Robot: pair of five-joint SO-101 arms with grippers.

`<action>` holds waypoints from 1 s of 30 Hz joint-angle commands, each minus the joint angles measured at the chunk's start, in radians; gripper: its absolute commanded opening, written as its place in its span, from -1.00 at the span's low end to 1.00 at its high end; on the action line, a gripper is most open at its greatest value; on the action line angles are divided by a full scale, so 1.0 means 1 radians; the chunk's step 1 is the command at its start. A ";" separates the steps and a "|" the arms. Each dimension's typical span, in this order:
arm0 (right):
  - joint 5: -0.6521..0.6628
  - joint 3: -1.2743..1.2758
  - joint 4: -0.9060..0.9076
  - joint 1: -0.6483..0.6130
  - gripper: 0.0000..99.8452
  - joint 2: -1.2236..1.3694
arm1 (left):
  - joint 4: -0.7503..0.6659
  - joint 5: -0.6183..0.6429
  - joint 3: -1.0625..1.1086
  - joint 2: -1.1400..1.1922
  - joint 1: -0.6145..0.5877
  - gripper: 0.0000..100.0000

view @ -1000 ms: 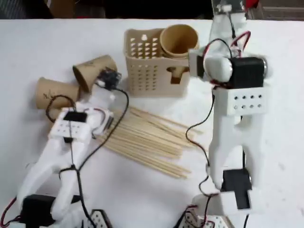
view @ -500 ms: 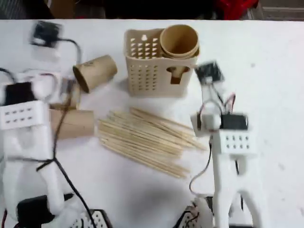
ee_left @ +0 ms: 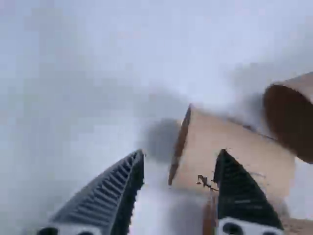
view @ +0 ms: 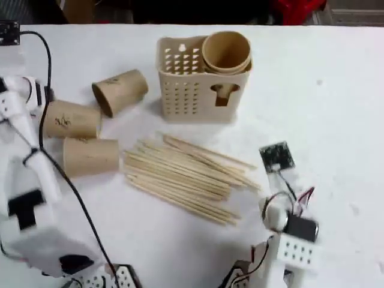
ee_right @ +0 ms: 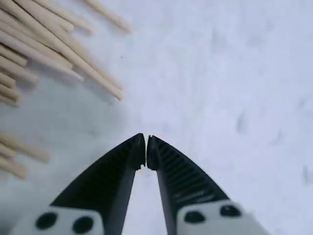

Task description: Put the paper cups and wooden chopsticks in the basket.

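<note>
A white table (view: 336,90) is seen from above. At the lower right of the high view is the right arm (view: 287,237). Its wrist view shows the right gripper (ee_right: 145,142) with its black toothed jaws pressed together and holding nothing. It is over bare table, just beside the ends of the wooden chopsticks (view: 186,177). The left arm (view: 27,180) runs up the left edge of the frame.

The chopsticks lie flat in a loose, pale bundle at the centre. Their long axis slants from upper left to lower right.

Left of the bundle, the nearest cup (view: 91,156) lies on its side with its long axis running left to right. Which end is its mouth cannot be told. Just above it, the middle cup (view: 71,119) lies the same way. It has a small dark printed mark on its side, too small to read. In the left wrist view the left gripper (ee_left: 181,153) is spread wide and empty, and one end of this cup shows between its two fingers.

Further up, the third cup (view: 120,91) lies tilted on its side. Its dark mouth faces the lower left and its base points toward the basket (view: 183,90). All the cups are plain brown paper.

The basket stands upright at the top centre. It is cream plastic, with rows of small holes and a cut-out handle in its front wall. A stack of nested cups stands in its right side, mouth up, with its rim above the basket's rim.
</note>
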 commanded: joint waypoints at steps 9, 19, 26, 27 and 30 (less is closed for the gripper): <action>0.038 0.180 0.085 0.108 -0.96 -0.398 | 0.428 0.098 -1.005 0.722 0.002 -0.46; 0.032 0.198 0.067 0.107 -0.96 -0.414 | 0.566 0.106 -1.280 0.917 0.074 -0.47; 0.032 0.198 0.065 0.107 -0.96 -0.414 | 0.566 0.141 -1.215 0.917 0.136 -0.47; 0.032 0.199 0.065 0.107 -0.96 -0.414 | 0.566 0.141 -1.215 0.914 0.147 -0.47; 0.032 0.199 0.065 0.107 -0.96 -0.415 | 0.566 0.146 -1.181 0.877 0.170 -0.48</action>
